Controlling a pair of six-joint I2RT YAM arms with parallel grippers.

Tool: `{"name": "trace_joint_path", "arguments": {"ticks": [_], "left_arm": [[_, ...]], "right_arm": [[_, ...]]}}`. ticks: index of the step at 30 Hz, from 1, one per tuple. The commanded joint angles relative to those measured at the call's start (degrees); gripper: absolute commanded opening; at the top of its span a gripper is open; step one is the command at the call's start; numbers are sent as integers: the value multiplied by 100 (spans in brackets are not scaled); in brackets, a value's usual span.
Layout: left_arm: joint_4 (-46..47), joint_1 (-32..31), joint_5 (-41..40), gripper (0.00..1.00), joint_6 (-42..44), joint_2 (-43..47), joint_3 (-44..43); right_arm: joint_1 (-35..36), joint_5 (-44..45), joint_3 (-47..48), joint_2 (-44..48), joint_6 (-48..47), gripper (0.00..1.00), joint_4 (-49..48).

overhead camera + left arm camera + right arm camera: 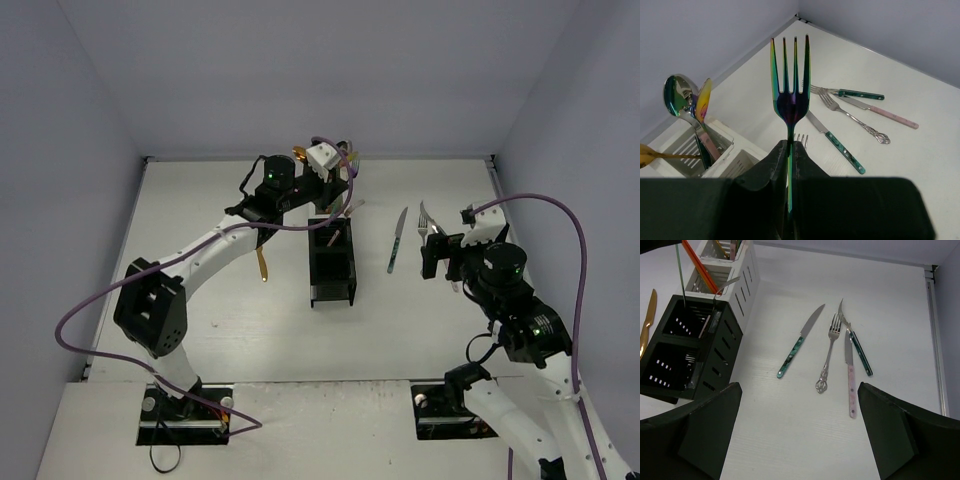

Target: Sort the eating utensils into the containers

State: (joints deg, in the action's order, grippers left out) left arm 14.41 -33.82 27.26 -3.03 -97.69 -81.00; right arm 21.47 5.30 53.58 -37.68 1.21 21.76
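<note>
My left gripper (790,146) is shut on the handle of an iridescent fork (790,90), tines up, held above the joined bins (332,262). In the top view it (336,192) hovers over where the white and black bins meet. The white slatted bins (720,150) hold an iridescent spoon (677,95) and other handles. My right gripper (800,440) is open and empty above the table. Ahead of it lie a teal-handled knife (796,349), a silver fork (827,357), a pink-handled knife (851,377) and a teal-handled fork (858,349).
A gold knife (262,262) lies on the table left of the black bins (690,350); it also shows in the right wrist view (647,320). Purple cables loop beside both arms. Walls close in the table at the back and on both sides.
</note>
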Motion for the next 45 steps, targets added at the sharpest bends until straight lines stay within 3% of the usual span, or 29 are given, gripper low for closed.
{"name": "trace_joint_path", "arguments": {"ticks": [1, 13, 25, 29, 34, 39, 45], "left_arm": [[1211, -37, 216, 0, 255, 182, 186], [1556, -46, 163, 1, 263, 147, 975], [1556, -46, -18, 29, 124, 279, 1295], [1436, -46, -556, 40, -96, 655, 1304], [277, -28, -1467, 55, -349, 1243, 1057], [-1507, 60, -2459, 70, -636, 1845, 899], [-3539, 710, -2783, 75, -1336, 2317, 1143]], "right_arm": [[50, 191, 109, -6, -69, 100, -255], [50, 307, -19, -35, -69, 100, -256], [41, 388, -69, -132, 142, 100, -251], [33, 640, 2, -359, 242, 100, -229], [-212, 654, 309, -1167, 436, 100, -190], [-680, 438, 676, -2212, 639, 99, -202], [-1205, 188, 1192, -3605, 981, 96, -210]]}}
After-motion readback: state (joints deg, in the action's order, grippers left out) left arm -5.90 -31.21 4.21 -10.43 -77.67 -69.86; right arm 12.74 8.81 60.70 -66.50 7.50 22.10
